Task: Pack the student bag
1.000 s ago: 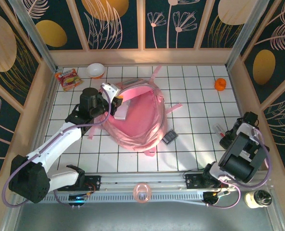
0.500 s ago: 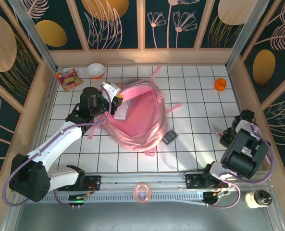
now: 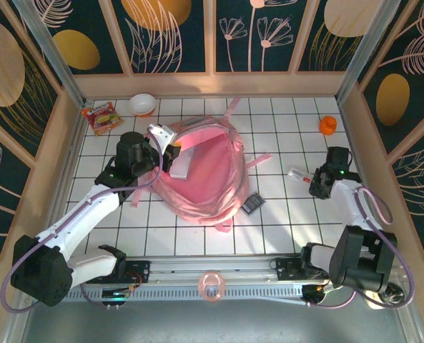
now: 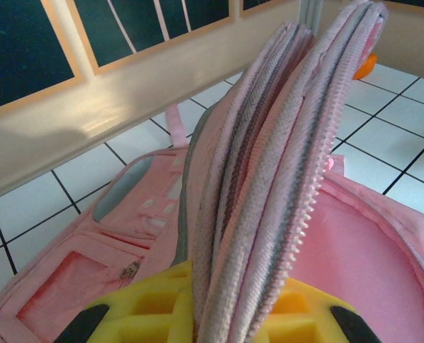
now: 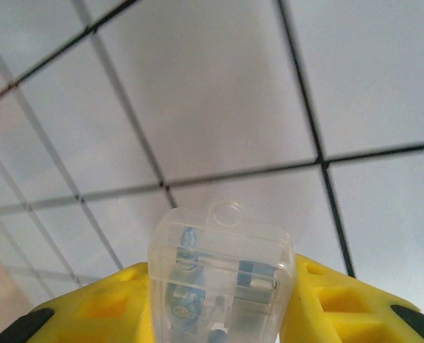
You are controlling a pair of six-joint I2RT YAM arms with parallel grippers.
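Pink soft cloth makes up the bag [image 3: 208,175], which is laid in the middle of the white tiled table [image 3: 283,229] with its mouth pulled wide open. Its inside is seen as smooth pink, and thin pink straps are spread out from its far and right sides. Up close, the rim [image 4: 283,157] is seen as thick folded layers, ribbed pink and grey, with a row of small pale zip teeth along one edge. Flat pockets are sewn on the panel [image 4: 126,221] beside the rim.

The left gripper [image 3: 172,150] is clamped on the bag's left rim. The folds are pinched tight between its yellow fingers [image 4: 147,314], and the rim is held upright.

The right gripper [image 3: 313,180] is found well to the right of the bag. A small clear plastic box [image 5: 222,279] with round corners and a little loop on top is gripped between its yellow fingers [image 5: 326,300]. Small blue bits are seen inside it.

A small dark flat thing [image 3: 252,204] is set just beside the bag's near right edge.
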